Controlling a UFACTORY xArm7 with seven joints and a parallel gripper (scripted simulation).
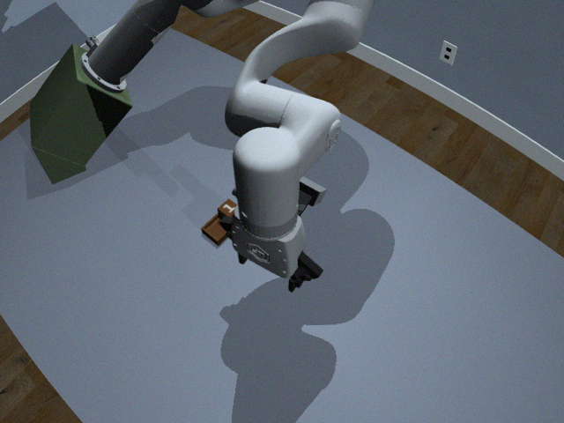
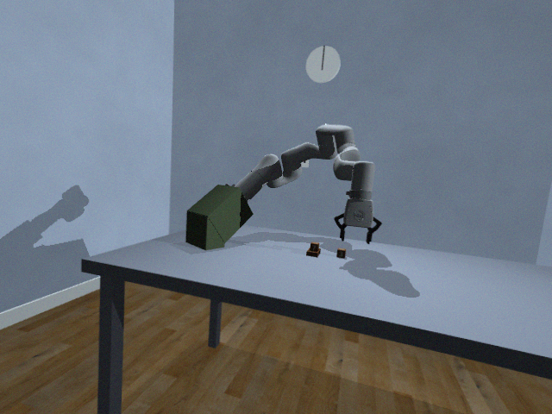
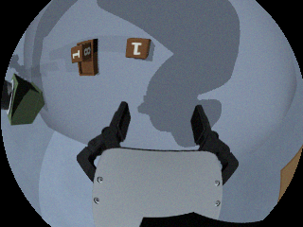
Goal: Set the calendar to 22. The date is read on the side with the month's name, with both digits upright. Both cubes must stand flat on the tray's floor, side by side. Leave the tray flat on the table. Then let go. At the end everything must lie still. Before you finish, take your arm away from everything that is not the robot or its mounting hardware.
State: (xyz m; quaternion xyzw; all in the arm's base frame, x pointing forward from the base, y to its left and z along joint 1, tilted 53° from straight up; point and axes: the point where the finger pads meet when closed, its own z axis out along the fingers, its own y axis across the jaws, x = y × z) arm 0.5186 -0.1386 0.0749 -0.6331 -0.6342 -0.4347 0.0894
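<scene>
The gripper (image 1: 270, 278) (image 2: 355, 241) (image 3: 161, 111) hangs wide open above the table (image 1: 137, 282) (image 2: 267, 272) (image 3: 71, 113). One cube (image 1: 226, 208) (image 2: 314, 247) (image 3: 87, 51) is in the tray (image 1: 210, 230) (image 2: 312, 254) (image 3: 88, 74); the other cube (image 2: 341, 253) (image 3: 137, 48) lies apart, right of it in the exterior view.

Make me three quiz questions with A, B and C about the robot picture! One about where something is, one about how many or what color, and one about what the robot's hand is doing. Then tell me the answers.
1. Where is the loose cube?
A) Inside the tray
B) On the table, apart from the tray
C) On top of the green block

2. How many cubes are there?
A) Two
B) Four
C) Five

3. How is the hand?
A) Shut on a cube
B) Shut with nothing in it
C) Open with nothing in it

Answers:
1. B: bare table shows between that cube and the tray.
2. A: one cube is loose, and the other is at the tray.
3. C: its fingers stand wide apart, with no cube between them.
</scene>
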